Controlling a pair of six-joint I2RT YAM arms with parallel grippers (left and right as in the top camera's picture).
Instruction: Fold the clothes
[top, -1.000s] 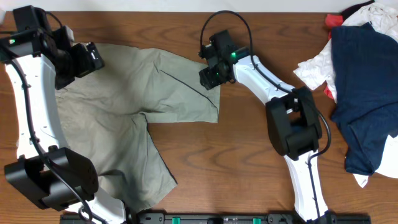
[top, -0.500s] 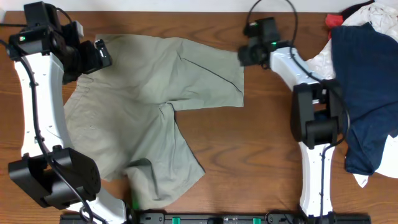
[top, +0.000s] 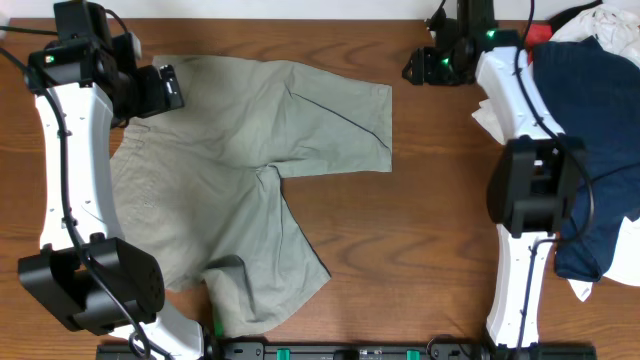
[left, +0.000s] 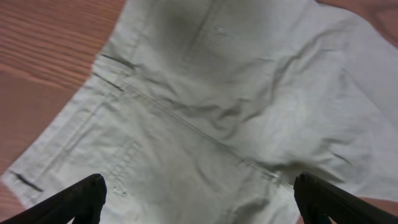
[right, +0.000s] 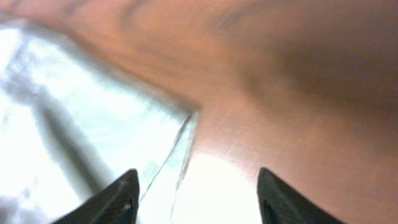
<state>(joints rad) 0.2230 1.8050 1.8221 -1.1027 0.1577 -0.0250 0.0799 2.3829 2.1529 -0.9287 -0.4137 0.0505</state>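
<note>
Right gripper (top: 418, 70) has moved off leg hem of khaki shorts (top: 250, 170) and is now up to their right. I see its fingers spread, nothing held. Shorts lie spread, wrinkled, on wooden table (top: 420, 230). Left gripper (top: 168, 87) over shorts' waistband corner, fingers wide apart, empty. Navy garment (top: 590, 150) well right of shorts.

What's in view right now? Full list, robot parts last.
shorts: 1, khaki, spread on table's left half
dark garment: 1, navy, heaped at right edge
white cloths: count unclear, white, around navy heap
red cloth: 1 seen, red, top right
table: 1, brown wood, underneath everything
left arm, right arm: 2, white and black, either side
left fingers: 2, black, open above shorts
right fingers: 2, black, open over bare wood by shorts' hem
</note>
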